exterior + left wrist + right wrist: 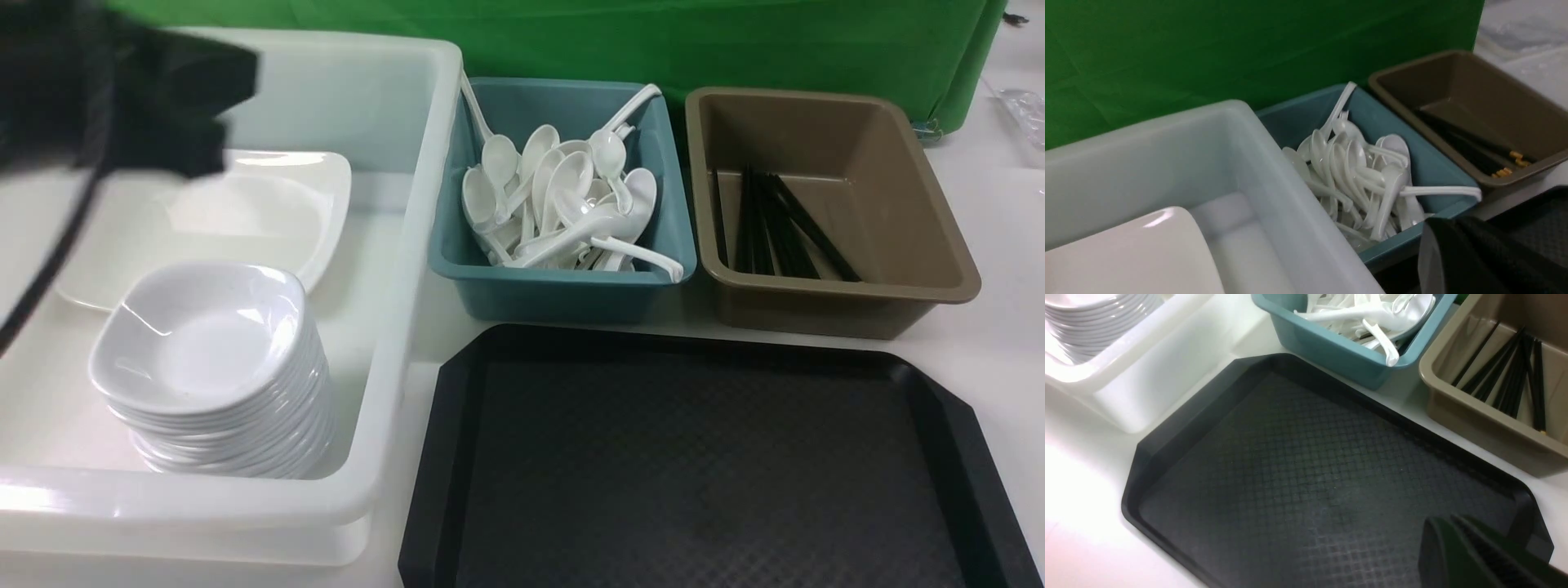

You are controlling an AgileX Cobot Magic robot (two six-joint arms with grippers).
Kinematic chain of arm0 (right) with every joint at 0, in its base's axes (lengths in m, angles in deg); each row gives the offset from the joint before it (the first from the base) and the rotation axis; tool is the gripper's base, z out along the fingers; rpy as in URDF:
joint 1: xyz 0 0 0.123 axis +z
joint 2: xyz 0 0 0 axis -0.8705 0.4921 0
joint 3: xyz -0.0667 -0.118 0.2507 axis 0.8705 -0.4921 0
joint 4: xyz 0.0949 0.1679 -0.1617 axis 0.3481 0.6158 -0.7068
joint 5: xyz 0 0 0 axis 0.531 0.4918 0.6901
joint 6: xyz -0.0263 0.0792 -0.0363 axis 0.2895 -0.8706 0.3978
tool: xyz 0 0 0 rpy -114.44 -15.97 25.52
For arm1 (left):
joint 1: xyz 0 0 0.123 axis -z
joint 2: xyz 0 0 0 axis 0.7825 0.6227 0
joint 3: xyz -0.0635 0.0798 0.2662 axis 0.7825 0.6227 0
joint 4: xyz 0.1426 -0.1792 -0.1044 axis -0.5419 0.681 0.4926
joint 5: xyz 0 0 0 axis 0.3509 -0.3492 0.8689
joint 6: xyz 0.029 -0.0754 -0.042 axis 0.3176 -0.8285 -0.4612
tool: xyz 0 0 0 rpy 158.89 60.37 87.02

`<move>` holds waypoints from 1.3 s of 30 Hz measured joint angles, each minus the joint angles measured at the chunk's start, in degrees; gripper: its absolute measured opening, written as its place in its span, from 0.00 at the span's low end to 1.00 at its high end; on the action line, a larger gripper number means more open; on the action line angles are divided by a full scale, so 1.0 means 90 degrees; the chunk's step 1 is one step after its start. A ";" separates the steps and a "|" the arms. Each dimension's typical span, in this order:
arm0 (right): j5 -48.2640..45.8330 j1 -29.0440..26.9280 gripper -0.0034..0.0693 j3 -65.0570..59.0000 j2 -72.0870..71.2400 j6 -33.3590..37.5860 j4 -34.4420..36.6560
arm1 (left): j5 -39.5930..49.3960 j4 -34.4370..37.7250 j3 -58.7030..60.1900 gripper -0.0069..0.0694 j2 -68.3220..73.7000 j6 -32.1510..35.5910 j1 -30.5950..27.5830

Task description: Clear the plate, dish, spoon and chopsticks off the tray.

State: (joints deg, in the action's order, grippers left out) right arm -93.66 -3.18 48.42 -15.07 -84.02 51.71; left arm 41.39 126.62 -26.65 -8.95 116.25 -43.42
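Note:
The black tray (pixel 702 457) (pixel 1290 457) lies bare at the front, with nothing on it. The large white plate (pixel 269 212) (pixel 1135 253) rests flat inside the white tub, behind a stack of several small white dishes (pixel 200 335). Several identical white spoons (pixel 563 204) (pixel 1363 171) fill the teal bin. Black chopsticks (pixel 775 224) (pixel 1506 375) lie in the brown bin. My left gripper (pixel 237 106) (pixel 1437 232) hovers shut and empty above the tub's far left, over the plate. My right gripper (pixel 1437 531) hangs shut and empty over the tray's corner; the front view does not show it.
The white tub (pixel 408 269) stands left of the tray. The teal bin (pixel 563 298) and the brown bin (pixel 849 314) sit side by side just behind the tray's far rim. A green cloth (pixel 653 41) hangs at the back.

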 joint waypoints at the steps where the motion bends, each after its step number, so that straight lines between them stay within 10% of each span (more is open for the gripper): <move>1: 0.0000 0.0000 0.09 0.0000 0.0000 -0.0014 0.0000 | -0.0116 0.0208 0.0355 0.09 -0.0507 0.0156 0.0000; 10: -0.0006 0.0000 0.12 0.0000 0.0000 -0.0287 0.0000 | -0.1141 0.0965 0.2466 0.10 -0.3083 0.0789 0.0000; 26: 0.0052 -0.0240 0.16 -0.0014 0.0000 -0.0292 0.0038 | -0.0553 -0.0232 0.2750 0.10 -0.3556 0.0795 0.0000; 32: 0.0924 -0.2333 0.10 -0.0559 -0.0423 0.0110 0.0551 | -0.0547 -0.0284 0.2750 0.10 -0.3556 0.0795 0.0000; 39: 0.3282 -0.4837 0.07 -0.3323 -0.2487 0.2936 0.2559 | -0.0527 -0.0307 0.2750 0.10 -0.3556 0.0801 0.0000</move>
State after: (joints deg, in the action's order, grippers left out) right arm -64.12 -46.72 18.52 -37.46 -57.59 74.74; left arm 36.65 123.86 -1.89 -40.95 123.46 -43.42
